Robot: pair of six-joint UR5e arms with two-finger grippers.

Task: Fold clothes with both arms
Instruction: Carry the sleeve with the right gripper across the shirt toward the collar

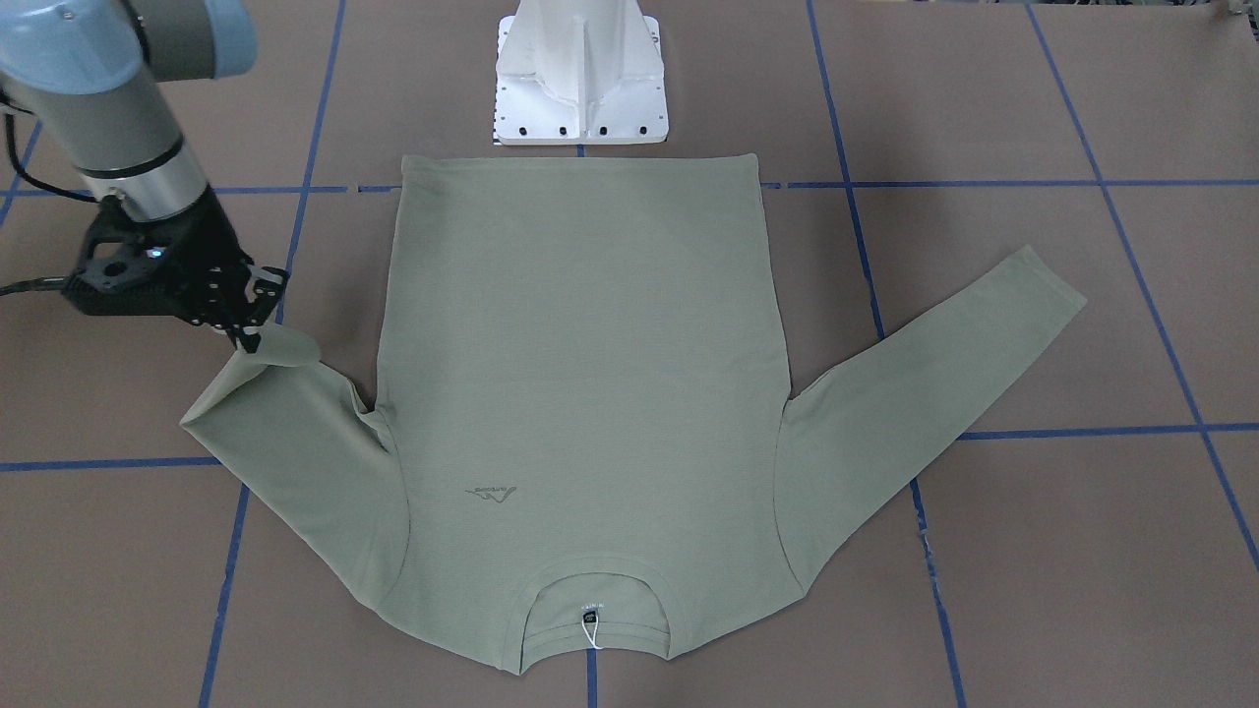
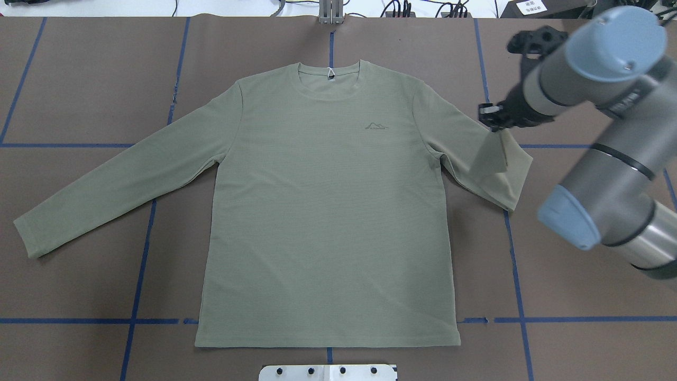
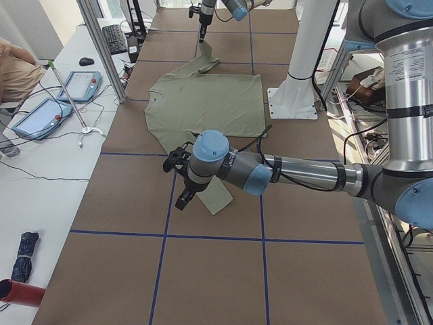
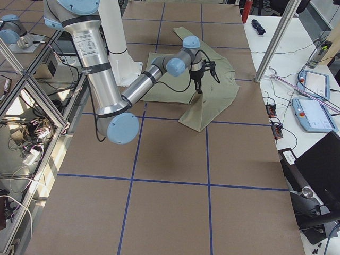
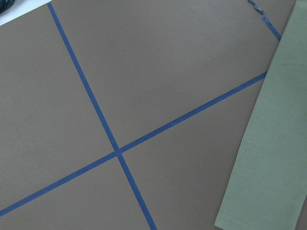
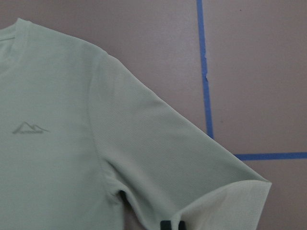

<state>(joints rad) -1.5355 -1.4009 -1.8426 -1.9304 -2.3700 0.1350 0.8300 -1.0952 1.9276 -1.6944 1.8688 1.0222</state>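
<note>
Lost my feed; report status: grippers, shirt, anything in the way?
Right gripper shut on shirt sleeve cuff, cuff raised, doubled inward. Left gripper near the other cuff, state unclear. Rest of shirt flat. Nothing seen in the way.

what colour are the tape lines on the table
Blue tape lines, clearest in the overhead view.
</note>
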